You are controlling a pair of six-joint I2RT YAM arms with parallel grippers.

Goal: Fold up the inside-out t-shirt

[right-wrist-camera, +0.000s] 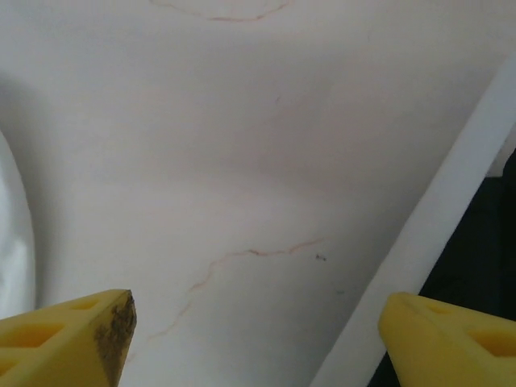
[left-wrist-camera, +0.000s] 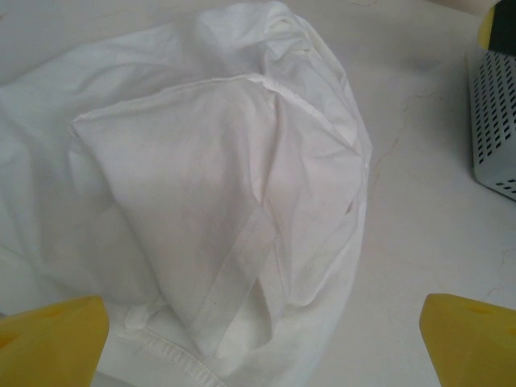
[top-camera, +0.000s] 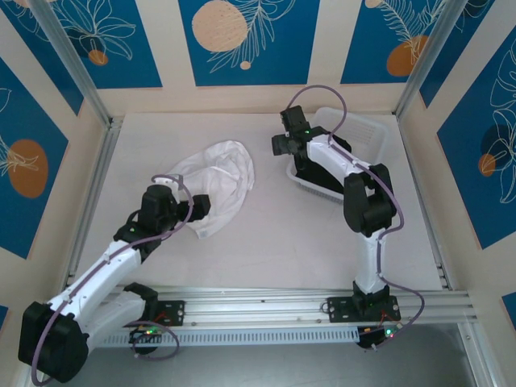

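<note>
The inside-out t-shirt (top-camera: 219,179) lies crumpled in a white heap on the table, left of the middle. In the left wrist view the t-shirt (left-wrist-camera: 201,177) shows seams and a hem, with a folded flap on top. My left gripper (top-camera: 198,208) hovers at the shirt's near edge, and its yellow fingertips (left-wrist-camera: 50,339) stand wide apart over the cloth, holding nothing; the left gripper (left-wrist-camera: 262,347) is open. My right gripper (top-camera: 282,143) hangs between the shirt and the basket. The right gripper (right-wrist-camera: 258,343) is open over bare table, with a sliver of the t-shirt (right-wrist-camera: 12,242) at the left.
A white perforated basket (top-camera: 359,133) stands at the back right, and its wall (left-wrist-camera: 493,121) also shows in the left wrist view. A black garment (right-wrist-camera: 484,242) lies inside, behind the basket rim (right-wrist-camera: 435,234). Metal frame posts and walls bound the table.
</note>
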